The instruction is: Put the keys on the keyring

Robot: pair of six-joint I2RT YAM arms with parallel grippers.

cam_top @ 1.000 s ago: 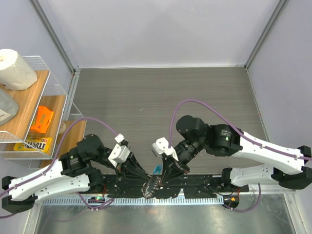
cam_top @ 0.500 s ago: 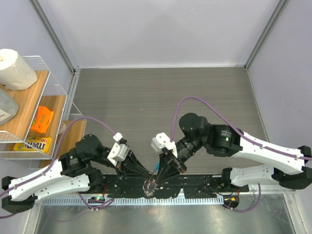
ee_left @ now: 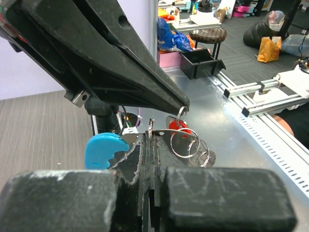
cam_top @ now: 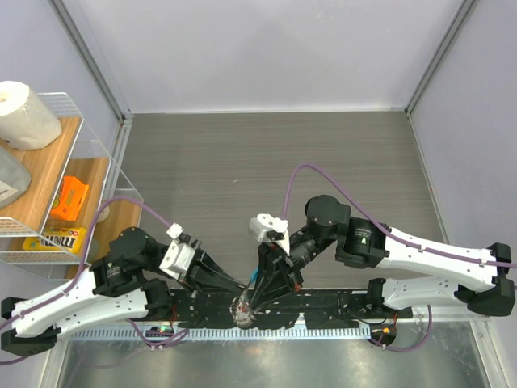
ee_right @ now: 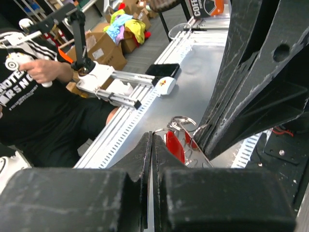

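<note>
Nearest the left wrist camera, the left gripper had its jaws pressed together on the thin metal of the keyring. The light-blue crescent tag lay against one finger, a hold that looked meant to steady the loops in the air. Just beyond, the right gripper, tips tight together, pinched the red-headed key by its small ring — probably to work it onto the keyring. Both claws met over the near edge, short of the bare wood-grain table — whether the key was already threaded could not be told.
</note>
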